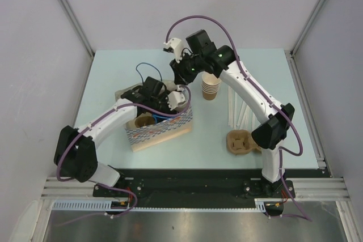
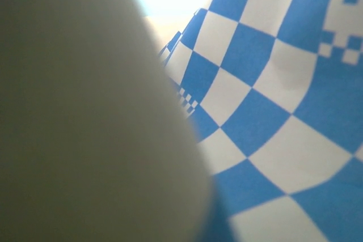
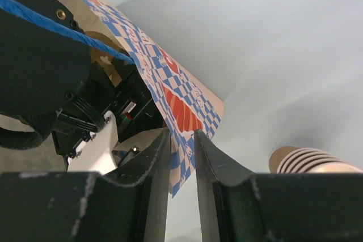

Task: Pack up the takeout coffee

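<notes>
checkered bag [image 1: 164,130], right gripper [image 3: 181,135] fingers pinched narrow on bag's rim, left gripper [image 1: 174,100] at bag's mouth, its finger spread cannot be told, cup stack [image 1: 211,88] just right of bag

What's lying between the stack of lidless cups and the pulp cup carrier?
Several thin white sticks, possibly wrapped straws, lie on the table there; the top external view shows them.

The pale blue-green table [image 1: 113,66] carries four items. A blue-and-white checkered paper bag [image 1: 164,131] sits left of centre. A stack of lidless tan cups [image 1: 211,89] stands toward the far side. Thin white sticks [image 1: 238,111] lie at right, with a moulded pulp cup carrier [image 1: 240,141] just beside their near ends.
</notes>
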### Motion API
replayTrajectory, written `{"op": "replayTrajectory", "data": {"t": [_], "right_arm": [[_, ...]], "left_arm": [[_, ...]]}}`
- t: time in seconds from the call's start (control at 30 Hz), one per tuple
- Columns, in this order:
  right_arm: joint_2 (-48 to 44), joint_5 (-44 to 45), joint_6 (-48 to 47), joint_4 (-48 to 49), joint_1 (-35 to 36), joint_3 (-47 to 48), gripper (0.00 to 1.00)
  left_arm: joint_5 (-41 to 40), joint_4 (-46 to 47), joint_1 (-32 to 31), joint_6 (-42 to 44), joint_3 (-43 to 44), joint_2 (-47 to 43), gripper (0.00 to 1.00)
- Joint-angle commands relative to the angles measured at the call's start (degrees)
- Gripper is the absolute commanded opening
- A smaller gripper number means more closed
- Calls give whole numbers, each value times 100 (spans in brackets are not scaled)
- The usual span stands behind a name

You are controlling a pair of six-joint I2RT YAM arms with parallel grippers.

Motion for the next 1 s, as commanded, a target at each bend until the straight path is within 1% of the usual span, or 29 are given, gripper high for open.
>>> {"op": "replayTrajectory", "data": {"t": [0.0, 0.23, 0.43, 0.5, 0.53, 0.57, 0.63, 0.67, 0.73, 0.83, 0.87, 0.9, 0.93, 0.97], "right_arm": [[-330, 77, 98, -68, -83, 58, 28], [-374, 113, 124, -121, -179, 75, 28], [-400, 113, 107, -173, -215, 49, 28], [-400, 104, 89, -174, -232, 58, 28], [-400, 95, 89, -182, -241, 58, 28], [-400, 95, 81, -174, -250, 49, 28], [-400, 86, 80, -191, -259, 49, 28], [-400, 78, 80, -191, -259, 49, 28], [-409, 69, 63, -191, -267, 49, 28], [-427, 60, 72, -182, -268, 58, 28], [-427, 60, 72, -182, -268, 58, 28], [-427, 60, 72, -191, -268, 58, 28], [-427, 51, 72, -174, -268, 49, 28], [-427, 51, 80, -174, -268, 49, 28]], "left_arm": [[-167, -443, 75, 196, -245, 704, 2], [-193, -452, 163, 319, -254, 1073, 2], [-254, -496, 295, 355, -333, 1162, 3], [-263, -522, 295, 372, -342, 1153, 7], [-263, -522, 295, 346, -324, 1101, 11], [-246, -513, 295, 337, -307, 1057, 19], [-193, -513, 303, 241, -185, 899, 29], [-176, -531, 295, 206, -131, 855, 39], [-141, -557, 303, 118, 18, 758, 45], [-131, -540, 295, 12, 159, 591, 63], [-140, -531, 286, -14, 185, 512, 71], [-158, -522, 295, -58, 212, 494, 85], [-158, -513, 286, -84, 264, 468, 90], [-175, -487, 286, -93, 282, 433, 99]]}}
